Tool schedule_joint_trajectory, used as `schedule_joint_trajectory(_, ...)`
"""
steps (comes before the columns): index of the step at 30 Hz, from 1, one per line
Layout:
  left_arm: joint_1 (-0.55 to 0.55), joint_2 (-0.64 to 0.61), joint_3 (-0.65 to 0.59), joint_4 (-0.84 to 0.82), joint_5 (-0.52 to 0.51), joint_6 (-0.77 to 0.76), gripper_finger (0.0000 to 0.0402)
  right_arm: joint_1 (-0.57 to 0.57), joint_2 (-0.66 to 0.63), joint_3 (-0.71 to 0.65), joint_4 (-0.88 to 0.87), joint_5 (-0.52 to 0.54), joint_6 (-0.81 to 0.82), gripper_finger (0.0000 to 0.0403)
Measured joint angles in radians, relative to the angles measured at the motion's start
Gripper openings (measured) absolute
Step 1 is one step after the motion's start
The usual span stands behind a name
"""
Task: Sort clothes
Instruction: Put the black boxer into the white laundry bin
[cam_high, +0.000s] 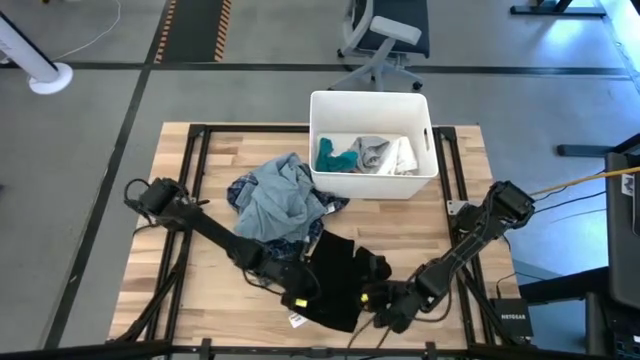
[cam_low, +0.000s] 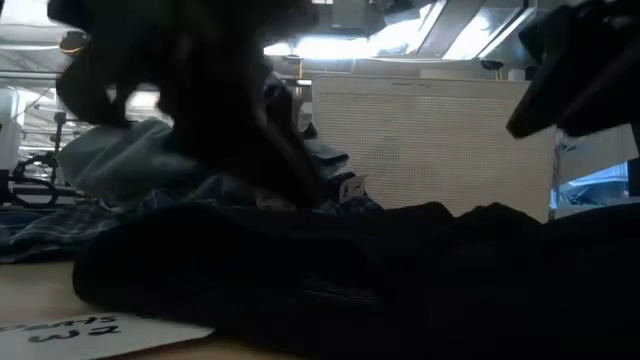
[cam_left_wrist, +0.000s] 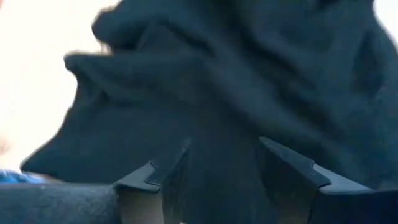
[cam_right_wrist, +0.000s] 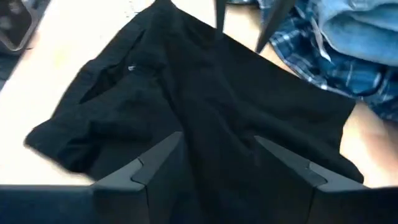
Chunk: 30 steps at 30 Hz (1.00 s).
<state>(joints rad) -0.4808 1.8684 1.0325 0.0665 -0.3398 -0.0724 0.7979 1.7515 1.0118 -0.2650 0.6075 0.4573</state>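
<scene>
A black garment (cam_high: 340, 275) lies spread flat on the wooden table near its front edge, and shows in the right wrist view (cam_right_wrist: 205, 99) too. My left gripper (cam_high: 303, 291) stands open at the garment's left side, with black cloth (cam_left_wrist: 236, 81) filling the view past its fingers. Over the garment's right side, my right gripper (cam_high: 373, 300) is also open (cam_right_wrist: 217, 155). A light blue-grey garment (cam_high: 280, 195) lies bunched on a dark blue plaid one (cam_high: 240, 190) behind the black one. Teal (cam_high: 335, 158) and white (cam_high: 390, 155) clothes lie in the white bin (cam_high: 312, 130).
The bin stands at the table's far side, right of centre. A small white tag (cam_high: 297, 320) lies by the black garment's near edge. Bare wood shows at the table's left (cam_high: 170, 270) and far right. An office chair (cam_high: 385, 40) stands on the floor beyond the table.
</scene>
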Motion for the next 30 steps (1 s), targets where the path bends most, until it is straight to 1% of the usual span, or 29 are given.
schedule_joint_trajectory(3, 0.021, 0.035, 0.000, -0.019, 0.003, 0.023, 0.0176, -0.008, 0.000, -0.043, 0.070, -0.021, 0.014, 0.0209)
schedule_joint_trajectory(7, 0.051, 0.057, 0.001, -0.042, 0.004, 0.012, 0.0176, -0.005, 0.009, -0.088, 0.158, -0.062, 0.020, 0.0209)
schedule_joint_trajectory(12, 0.065, 0.078, 0.003, -0.044, -0.001, -0.004, 0.0176, -0.006, 0.072, -0.098, 0.156, -0.147, 0.067, 0.0209)
schedule_joint_trajectory(14, 0.069, 0.082, 0.004, -0.044, -0.002, -0.006, 0.0176, -0.007, 0.098, -0.098, 0.149, -0.213, 0.069, 0.0209)
schedule_joint_trajectory(16, 0.070, 0.082, 0.004, -0.049, 0.001, -0.011, 0.0176, -0.006, 0.101, -0.097, 0.148, -0.259, 0.094, 0.0209)
schedule_joint_trajectory(20, 0.069, 0.081, 0.004, -0.061, -0.001, -0.017, 0.0176, 0.027, 0.087, -0.092, 0.101, -0.304, 0.162, 0.0209)
schedule_joint_trajectory(22, 0.070, 0.081, 0.003, -0.063, -0.001, -0.019, 0.0176, 0.054, 0.079, -0.082, 0.052, -0.312, 0.192, 0.0209)
schedule_joint_trajectory(26, 0.070, 0.082, 0.003, -0.072, -0.001, -0.031, 0.0176, 0.087, 0.072, -0.056, -0.035, -0.291, 0.224, 0.0209)
schedule_joint_trajectory(30, 0.069, 0.082, 0.002, -0.070, -0.001, -0.034, 0.0176, 0.088, 0.072, 0.014, -0.062, -0.272, 0.189, 0.0209)
